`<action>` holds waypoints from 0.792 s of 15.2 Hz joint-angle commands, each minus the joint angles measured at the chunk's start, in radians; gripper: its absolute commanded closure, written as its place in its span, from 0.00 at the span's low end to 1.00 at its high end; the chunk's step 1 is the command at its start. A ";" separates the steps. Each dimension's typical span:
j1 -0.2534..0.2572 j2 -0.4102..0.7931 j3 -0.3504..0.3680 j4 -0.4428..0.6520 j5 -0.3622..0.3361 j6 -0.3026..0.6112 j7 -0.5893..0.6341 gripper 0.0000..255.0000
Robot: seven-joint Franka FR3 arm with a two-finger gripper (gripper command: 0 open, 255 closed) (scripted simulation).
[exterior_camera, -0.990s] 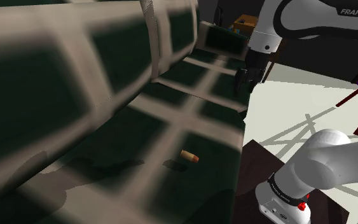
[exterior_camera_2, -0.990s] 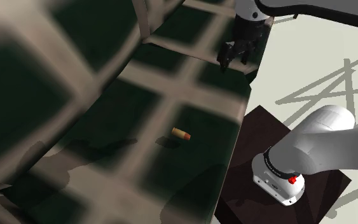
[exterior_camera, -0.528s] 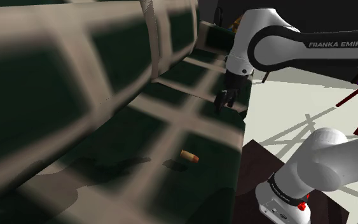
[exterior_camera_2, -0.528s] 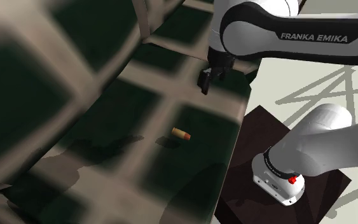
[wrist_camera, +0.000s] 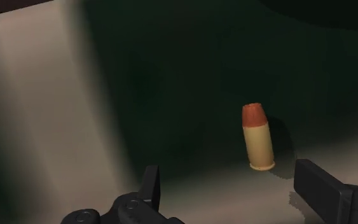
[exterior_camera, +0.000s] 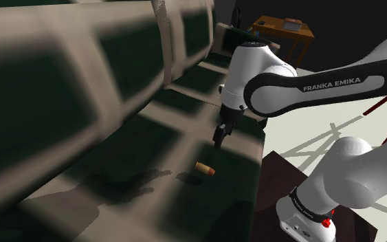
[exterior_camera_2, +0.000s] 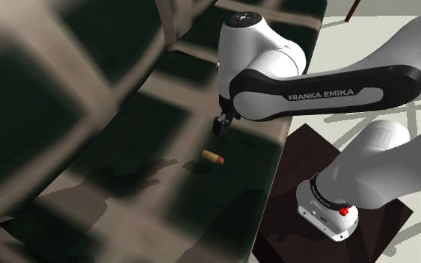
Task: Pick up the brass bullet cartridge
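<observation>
The sofa looks all smeared and fuzzy, and it runs off the picture's edges. The gripper has its black fingers cut off low down. The arm hides part of the desk. The stand is cut off too.

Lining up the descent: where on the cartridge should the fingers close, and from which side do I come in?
Take the cartridge by its tan case at mid-length, coming down from above. It lies on its side on the sofa seat, so its long flanks are free; the rounded orange-red tip would likely slip. The open gripper has its fingers either side of the long axis.
</observation>
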 commanded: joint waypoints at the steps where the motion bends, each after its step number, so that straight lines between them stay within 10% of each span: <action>1: 0.020 0.056 0.035 -0.011 0.001 0.075 -0.002 0.00; 12: 0.057 0.296 0.153 -0.041 -0.053 0.356 0.029 0.00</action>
